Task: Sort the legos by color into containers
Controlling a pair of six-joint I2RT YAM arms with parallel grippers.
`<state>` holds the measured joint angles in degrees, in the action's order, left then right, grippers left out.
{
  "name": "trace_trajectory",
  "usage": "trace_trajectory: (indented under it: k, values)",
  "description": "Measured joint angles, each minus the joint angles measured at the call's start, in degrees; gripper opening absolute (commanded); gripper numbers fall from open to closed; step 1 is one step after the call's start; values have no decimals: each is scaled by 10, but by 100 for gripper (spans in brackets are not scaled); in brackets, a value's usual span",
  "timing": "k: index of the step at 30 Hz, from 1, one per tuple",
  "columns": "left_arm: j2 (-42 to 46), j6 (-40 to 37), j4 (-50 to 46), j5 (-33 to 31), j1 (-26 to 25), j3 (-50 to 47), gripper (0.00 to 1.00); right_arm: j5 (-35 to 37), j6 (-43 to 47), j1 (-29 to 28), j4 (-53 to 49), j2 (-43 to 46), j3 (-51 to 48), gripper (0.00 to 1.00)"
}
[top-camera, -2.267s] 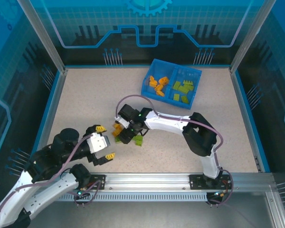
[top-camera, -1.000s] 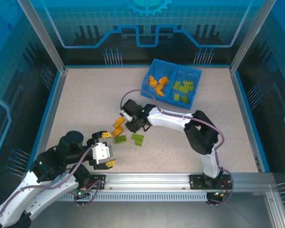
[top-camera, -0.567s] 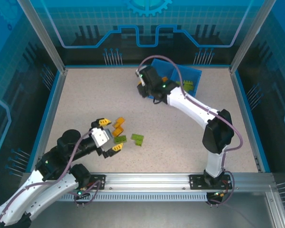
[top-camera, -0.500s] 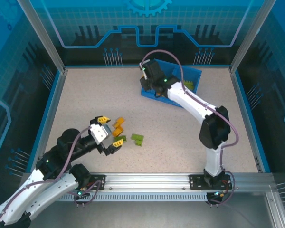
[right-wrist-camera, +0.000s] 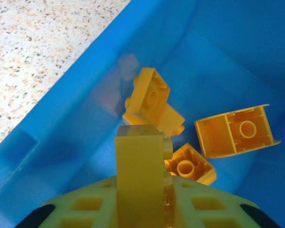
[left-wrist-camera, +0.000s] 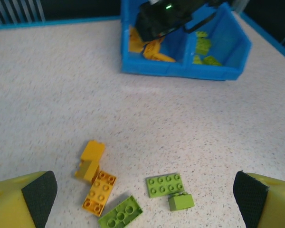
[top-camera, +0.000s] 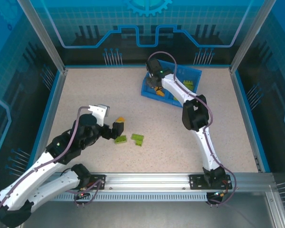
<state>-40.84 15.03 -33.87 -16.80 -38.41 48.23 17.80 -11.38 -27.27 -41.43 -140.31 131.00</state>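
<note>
My right hand (right-wrist-camera: 141, 209) grips an orange brick (right-wrist-camera: 138, 161) over the tray's (right-wrist-camera: 52, 142) left bin, my left hand (left-wrist-camera: 143, 190) wide open above a few loose bricks (left-wrist-camera: 100, 192) left to sort.

You see a speckled beige table (top-camera: 95, 95) with a blue rim (top-camera: 53, 104). At 12 o'clock stand blue see-through panels (top-camera: 85, 23) with a gear drawing; at 6 o'clock runs an aluminium rail (top-camera: 152, 179). Light is even.

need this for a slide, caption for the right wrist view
Right fingers hold an orange brick above loose orange bricks in the blue tray.
</note>
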Motion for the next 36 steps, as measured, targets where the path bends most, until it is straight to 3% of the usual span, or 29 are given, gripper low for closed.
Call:
trace_trajectory:
  k: [6, 12, 18, 24, 27, 36]
  values:
    - [-85, 44, -44, 2, 46, 46, 99, -13, -6, 0, -6, 10, -12, 37]
    - [-149, 70, -40, 33, 91, 49, 99, -20, -6, 0, -12, 101, -76, 37]
    - [-218, 98, -1, 92, 144, 43, 99, -92, -12, 0, 2, 309, -221, 51]
    - [-368, 90, 7, 135, 151, 55, 99, -232, -5, -8, 30, 553, -412, 68]
    - [-434, 83, 7, 136, 153, 74, 99, -275, 3, -24, 29, 627, -482, 74]
    - [-548, 71, 2, 90, 166, 112, 97, -305, 2, -40, 1, 667, -580, 77]
